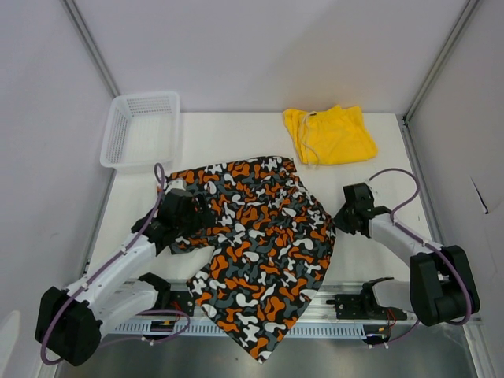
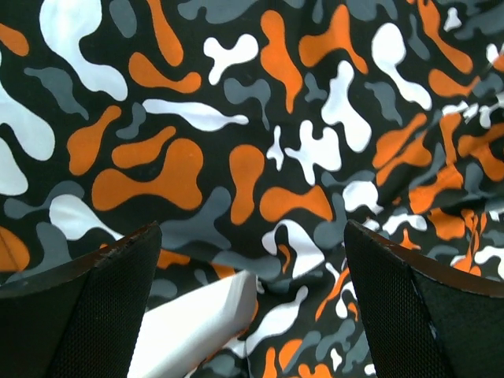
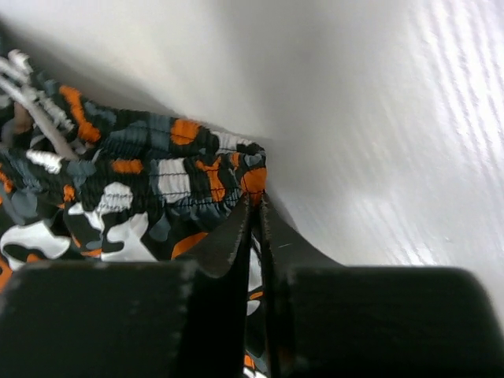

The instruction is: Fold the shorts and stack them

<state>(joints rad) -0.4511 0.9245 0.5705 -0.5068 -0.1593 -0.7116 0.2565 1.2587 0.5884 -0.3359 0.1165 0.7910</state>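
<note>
**Operator A:** Where are the shorts lying?

**Operator B:** We are reading the top view as a clock face. The patterned shorts (image 1: 260,244) are lying spread across the middle of the table (image 1: 228,138), with one leg running over the near edge at 6 o'clock. The yellow shorts (image 1: 331,135) are lying bunched at 1 o'clock, almost touching the patterned pair (the white basket (image 1: 110,146) is sitting at 11 o'clock).

**Operator A:** How is the left gripper standing?

**Operator B:** The left gripper (image 1: 203,214) is sitting at the 9 o'clock edge of the patterned shorts. In its wrist view we are seeing both fingers (image 2: 102,307) spread wide above the patterned cloth; we cannot tell whether they are touching it.

**Operator A:** And the right gripper?

**Operator B:** The right gripper (image 1: 340,216) is sitting at the 3 o'clock edge. Its fingers (image 3: 228,236) are pressing together, pinching the corner of the gathered waistband (image 3: 157,181) of the patterned shorts. White drawstring cords (image 3: 31,110) are lying at 10 o'clock in that view.
</note>
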